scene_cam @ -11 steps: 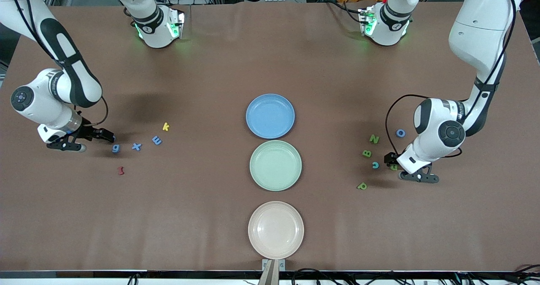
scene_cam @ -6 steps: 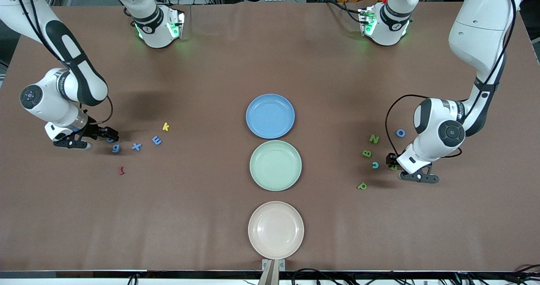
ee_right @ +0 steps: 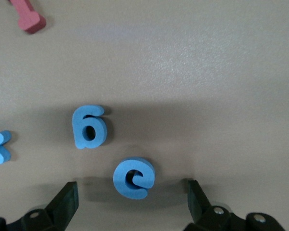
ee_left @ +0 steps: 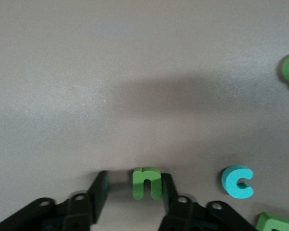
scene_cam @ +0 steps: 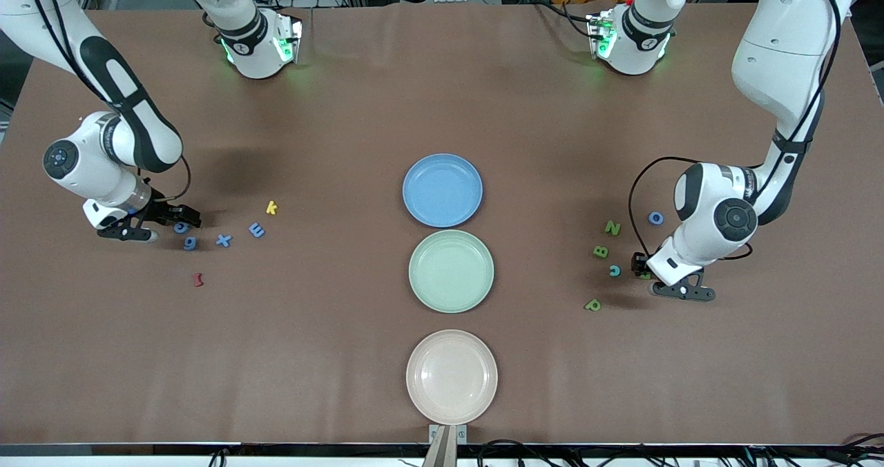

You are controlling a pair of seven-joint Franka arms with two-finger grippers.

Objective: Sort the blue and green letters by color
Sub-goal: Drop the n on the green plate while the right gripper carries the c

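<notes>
All three plates are bare, so the sort is at its first pick-ups, one per arm. The green plate (scene_cam: 451, 271) serves as landmark, with the white plate (scene_cam: 452, 376) nearer the camera than it and the blue plate (scene_cam: 443, 189) farther.

Toward the left arm's end of the bench (scene_cam: 442, 80) from the green plate lie a green P (scene_cam: 592, 305), a teal c (scene_cam: 614, 270), a green B (scene_cam: 600, 251), a green Z (scene_cam: 612, 228) and a blue o (scene_cam: 655, 217). The left gripper (scene_cam: 642, 265) is down among them, jaws apart around a small green n (ee_left: 147, 182), one finger hard against it and the other still clear. Closing should secure it; then it wants lifting and carrying to the green plate.

Toward the right arm's end sit a dark red letter (scene_cam: 198, 280), a blue g (scene_cam: 189, 243), a blue x (scene_cam: 223, 240), a blue E (scene_cam: 256, 229) and a yellow k (scene_cam: 271, 207) (red and yellow are not part of this sort). The right gripper (scene_cam: 181, 222) is low over a blue e (ee_right: 133, 178), jaws wide apart and straddling it without contact. It probably needs to settle and close, then head for the blue plate, sparing the g just beside.
</notes>
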